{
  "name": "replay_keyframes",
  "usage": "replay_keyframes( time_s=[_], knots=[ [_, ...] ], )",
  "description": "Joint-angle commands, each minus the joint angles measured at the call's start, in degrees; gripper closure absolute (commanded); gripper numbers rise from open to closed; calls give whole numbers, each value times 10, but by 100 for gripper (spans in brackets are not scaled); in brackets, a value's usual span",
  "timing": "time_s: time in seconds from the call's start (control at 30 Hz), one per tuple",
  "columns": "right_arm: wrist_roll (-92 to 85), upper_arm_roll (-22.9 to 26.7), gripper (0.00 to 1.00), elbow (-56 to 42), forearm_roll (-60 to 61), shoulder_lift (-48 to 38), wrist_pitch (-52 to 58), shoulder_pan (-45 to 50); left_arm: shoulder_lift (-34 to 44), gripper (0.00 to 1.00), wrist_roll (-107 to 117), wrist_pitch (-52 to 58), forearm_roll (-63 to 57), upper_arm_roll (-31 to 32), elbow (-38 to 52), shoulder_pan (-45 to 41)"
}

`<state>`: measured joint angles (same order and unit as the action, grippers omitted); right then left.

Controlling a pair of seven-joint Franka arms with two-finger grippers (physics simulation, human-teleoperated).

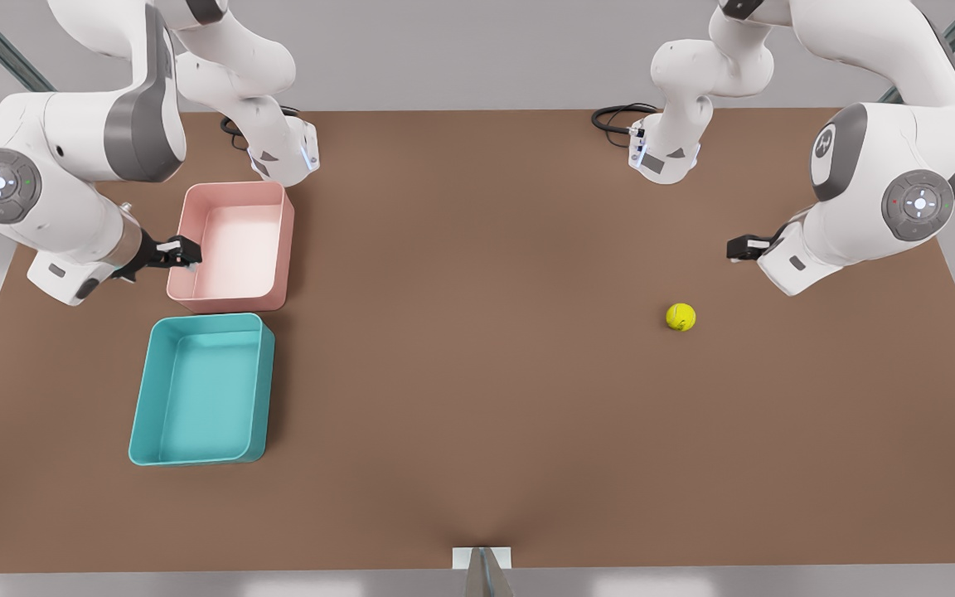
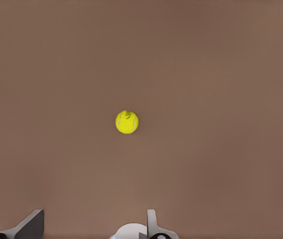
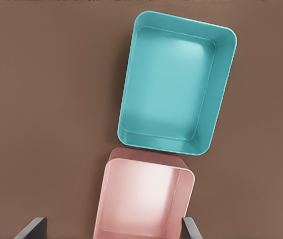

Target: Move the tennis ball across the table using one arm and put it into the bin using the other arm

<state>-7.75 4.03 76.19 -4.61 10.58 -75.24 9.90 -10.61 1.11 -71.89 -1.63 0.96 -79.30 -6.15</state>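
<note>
Ball (image 1: 681, 317) lies on counter (image 1: 477, 373), apart from open left tool (image 1: 733, 248); open right tool (image 1: 187, 253) hovers over pink tray (image 1: 233, 245) beside teal bin (image 1: 200, 390).

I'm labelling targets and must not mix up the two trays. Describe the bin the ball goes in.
On the brown table, look to the front view's left, where two trays sit end to end. The bin is the nearer one, teal rather than pink like its neighbour.

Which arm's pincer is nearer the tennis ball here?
Left. The left pincer hangs open above the table close by the tennis ball. The right pincer, also open, is far across the table, over the pink tray.
</note>
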Motion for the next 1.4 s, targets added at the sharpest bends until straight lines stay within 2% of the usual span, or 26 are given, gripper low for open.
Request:
replay_keyframes(
  time_s=[0.0,0.13,0.17,0.2,0.23,0.27,0.33,0.4,0.43,0.5,0.6,0.67,0.8,0.97,1.07,1.37],
  knots=[
    [-24,0,0,1,0,-1,-19,0,1,0,-1,-2,0,0,0,0],
    [-28,2,0,-3,-7,29,-18,1,-1,1,-3,-13,0,-2,-21,0],
    [-27,3,0,-3,-9,29,-18,6,-3,45,-20,-86,-1,-6,-79,0],
    [-24,1,0,-3,-9,28,-18,9,-4,78,-72,-195,-1,-13,-142,-1],
    [-24,1,0,-7,-4,27,-32,9,-19,79,-141,-213,-1,-15,-147,-4],
    [-17,2,0,-1,0,18,-48,8,-25,79,-238,-283,9,-15,-182,-3],
    [-15,2,0,-6,1,29,-39,8,-51,79,-579,-396,18,-22,-240,1],
    [-15,8,0,-10,3,23,-18,4,-56,79,-743,-432,16,-22,-267,10],
    [-15,7,0,-15,7,22,-18,3,-64,79,-938,-440,16,-23,-273,26],
    [-18,9,0,-28,8,20,-18,3,-98,79,-1134,-472,15,-31,-289,55],
    [-17,8,0,-29,7,29,-19,1,-110,79,-1207,-603,12,-38,-369,64],
    [-17,8,0,-28,6,30,-18,1,-109,79,-1298,-593,12,-58,-380,61],
    [-21,5,0,-29,7,29,-17,3,-109,79,-1295,-566,-4,-58,-394,60],
    [-18,5,0,-29,7,30,-17,5,-107,79,-1012,-545,-3,-57,-443,46],
    [-21,5,0,-28,7,30,-17,5,-129,79,-982,-582,-2,-57,-447,42],
    [-24,5,0,-25,2,32,-17,6,-136,79,-890,-585,-1,-54,-458,14]
  ],
)
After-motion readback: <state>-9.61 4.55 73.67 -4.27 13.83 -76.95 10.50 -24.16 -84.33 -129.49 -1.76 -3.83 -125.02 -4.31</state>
